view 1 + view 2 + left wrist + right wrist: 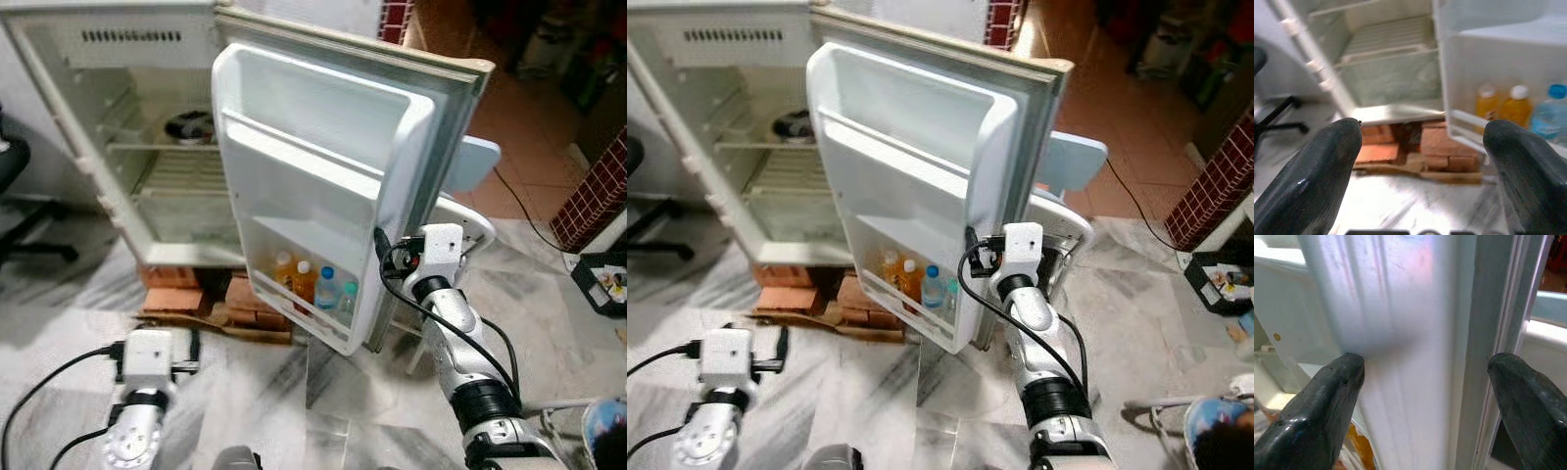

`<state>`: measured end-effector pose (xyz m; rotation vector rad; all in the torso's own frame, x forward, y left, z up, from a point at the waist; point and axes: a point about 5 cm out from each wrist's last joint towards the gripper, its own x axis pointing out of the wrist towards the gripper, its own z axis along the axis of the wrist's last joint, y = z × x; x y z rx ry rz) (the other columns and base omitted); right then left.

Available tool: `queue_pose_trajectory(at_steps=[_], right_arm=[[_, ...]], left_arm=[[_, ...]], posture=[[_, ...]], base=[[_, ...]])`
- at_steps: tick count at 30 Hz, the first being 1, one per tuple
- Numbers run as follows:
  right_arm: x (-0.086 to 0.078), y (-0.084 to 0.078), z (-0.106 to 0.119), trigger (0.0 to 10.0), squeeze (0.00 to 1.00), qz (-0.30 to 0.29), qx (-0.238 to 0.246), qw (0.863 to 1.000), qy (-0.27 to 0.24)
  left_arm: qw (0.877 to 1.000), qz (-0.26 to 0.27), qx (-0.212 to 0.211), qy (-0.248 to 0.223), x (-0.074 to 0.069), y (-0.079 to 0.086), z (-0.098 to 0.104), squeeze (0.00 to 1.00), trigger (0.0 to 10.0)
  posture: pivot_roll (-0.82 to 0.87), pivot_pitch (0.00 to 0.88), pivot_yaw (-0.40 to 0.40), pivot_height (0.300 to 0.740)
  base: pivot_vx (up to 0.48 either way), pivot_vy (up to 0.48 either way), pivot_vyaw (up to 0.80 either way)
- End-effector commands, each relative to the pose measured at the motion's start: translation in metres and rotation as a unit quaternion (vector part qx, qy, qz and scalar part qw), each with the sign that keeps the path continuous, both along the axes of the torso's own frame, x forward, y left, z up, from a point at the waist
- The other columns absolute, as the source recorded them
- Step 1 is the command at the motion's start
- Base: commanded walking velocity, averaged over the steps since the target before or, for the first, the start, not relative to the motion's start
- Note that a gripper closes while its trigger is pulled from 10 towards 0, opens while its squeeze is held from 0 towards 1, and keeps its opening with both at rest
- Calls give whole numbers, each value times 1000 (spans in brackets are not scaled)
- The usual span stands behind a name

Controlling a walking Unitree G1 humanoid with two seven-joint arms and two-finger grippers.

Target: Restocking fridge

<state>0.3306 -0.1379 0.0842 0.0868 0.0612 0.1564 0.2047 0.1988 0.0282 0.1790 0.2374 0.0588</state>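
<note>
White plastic lines the fridge [147, 127], which stands with its door [323, 166] swung wide toward the robot. Four bottles sit in the door's lowest rack [313, 304]: two orange bottles [294, 279] side by side nearest the fridge body, then a clear bottle with a blue cap [326, 289], then a fourth bottle [349, 299] whose cap colour is hard to tell. The door's upper shelves hold nothing that can be made out. Inside the fridge body, one dark round dish [190, 126] rests on the upper wire shelf.

Red bricks [171, 289] lie under the fridge front, on flattened cardboard over the marble floor [294, 392].

Right gripper [1425, 377] is at the door's free edge, above the rack; its fingers [1322, 406] stand wide apart, one on each side of the edge, and whether they touch it cannot be told. Left gripper [1422, 147] hangs low in front of the fridge, pointed at the bricks, its fingers [1317, 166] spread apart and holding nothing.

Beyond the door stands one pale blue chair [470, 162]. Beside the fridge's hinge-free side, a black office chair base [29, 235] shows.
</note>
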Motion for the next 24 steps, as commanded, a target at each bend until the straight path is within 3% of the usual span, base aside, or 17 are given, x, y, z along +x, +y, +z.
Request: queue_pose_trajectory(at_steps=[1, 2, 3, 5, 6, 7, 8, 10, 11, 12, 14, 15, 17, 19, 22, 24], right_arm=[[11, 10, 14, 10000, 0, 6, 20, 1000, -10], [14, 20, 21, 10000, 0, 29, 67, 997, -12], [14, 20, 21, 10000, 0, 29, 67, 997, -12], [13, 52, 42, 10000, 0, 123, 166, 978, -30], [10, 64, 53, 10000, 0, 161, 198, 966, -43], [10, 64, 53, 10000, 0, 161, 198, 966, -43], [-4, 85, 74, 10000, 0, 253, 238, 935, -73], [-10, 91, 80, 10000, 0, 282, 248, 923, -80], [-17, 94, 86, 10000, 0, 317, 270, 906, -77], [-27, 98, 95, 10000, 0, 365, 298, 879, -74], [-31, 98, 98, 10000, 0, 383, 311, 867, -72], [-38, 93, 98, 10000, 0, 417, 308, 853, -65], [-44, 87, 93, 10000, 0, 442, 293, 847, -51], [-47, 79, 79, 10000, 0, 448, 270, 852, -22], [-62, 59, 42, 10000, 0, 483, 171, 857, 49], [-71, 40, 10, 10000, 0, 489, 69, 863, 105]], left_arm=[[1000, 8, 10, 15, -3, 4, -3, 0, 10000], [1000, 7, 11, 19, -3, 4, -5, 0, 10000], [1000, 7, 11, 19, -3, 4, -5, 0, 10000], [1000, 5, 12, 24, -5, 3, -7, 0, 10000], [1000, 5, 12, 25, -5, 3, -8, 0, 10000], [1000, 5, 12, 25, -5, 3, -8, 0, 10000], [1000, 4, 12, 27, -6, 2, -9, 0, 10000], [1000, 4, 12, 28, -6, 1, -10, 0, 10000], [1000, 3, 12, 28, -7, 1, -10, 0, 10000], [999, 3, 12, 29, -7, 1, -10, 0, 10000], [999, 4, 12, 31, -7, 2, -11, 0, 10000], [999, 7, 13, 33, -9, 3, -12, 0, 10000], [999, 9, 14, 36, -10, 4, -13, 0, 10000], [999, 10, 14, 40, -14, 4, -15, 0, 10000], [999, 11, 14, 50, -23, 2, -20, 0, 10000], [998, 9, 13, 57, -28, 1, -23, 0, 10000]], posture=[[83, 49, -4, 735], [83, 50, -4, 735], [83, 50, -4, 735], [83, 47, -4, 735], [83, 47, -4, 735], [83, 47, -4, 735], [84, 46, -5, 735], [84, 45, -6, 735], [85, 45, -9, 735], [85, 46, -11, 735], [85, 46, -11, 735], [85, 46, -11, 735], [86, 45, -15, 735], [85, 44, -16, 735], [85, 46, -20, 735], [86, 46, -21, 735]], base=[[0, 0, 0], [0, 0, 0], [0, 0, 0], [0, 0, 0], [0, 0, 0], [0, 0, 0], [0, 0, 0], [0, 0, 0], [0, 0, 0], [0, 0, 0], [0, 0, 0], [0, 0, 0], [0, 0, 0], [0, 0, 0], [0, 0, 0], [0, 0, 0]])
